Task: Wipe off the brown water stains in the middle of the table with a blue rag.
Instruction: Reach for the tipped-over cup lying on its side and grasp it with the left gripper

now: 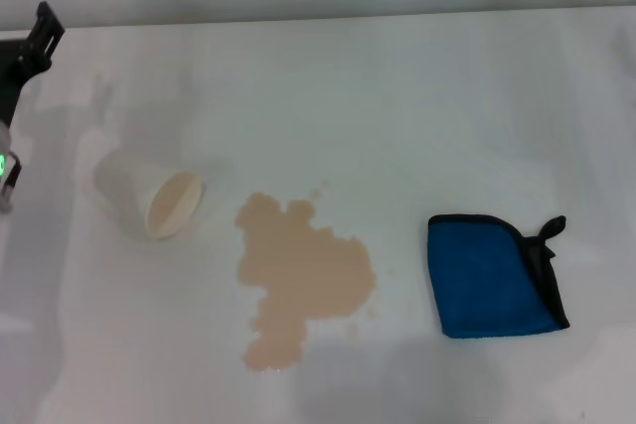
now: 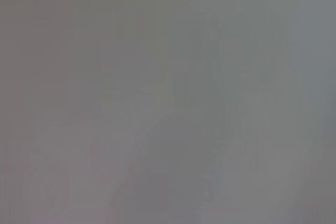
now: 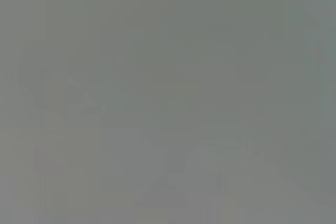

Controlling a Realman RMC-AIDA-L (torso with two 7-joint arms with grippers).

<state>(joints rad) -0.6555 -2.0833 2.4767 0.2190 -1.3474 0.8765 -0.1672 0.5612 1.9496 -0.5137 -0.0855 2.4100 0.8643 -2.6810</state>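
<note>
- We see the brown water stains [image 1: 298, 280] spread out in the middle of the white tabletop [image 1: 417, 106] — a big tan puddle with little drops at its edge.
- The blue rag [image 1: 492, 277] lies folded flat on the robot's right side of the puddle, near it but not touching it. It looks dry and clean.
- A paper cup [image 1: 149, 201] lies tipped on its side just beside the puddle on the other side, with its open mouth facing the spill.
- The left claw [image 1: 40, 37] sits far off at the left edge of the tabletop, well apart from everything. We cannot tell if it is wide or narrow.
- We do not see the right claw at all, and both wrist views show only plain grey.
- So we think nothing is done yet — the rag must be picked up first, and then all the wiping is left.
</note>
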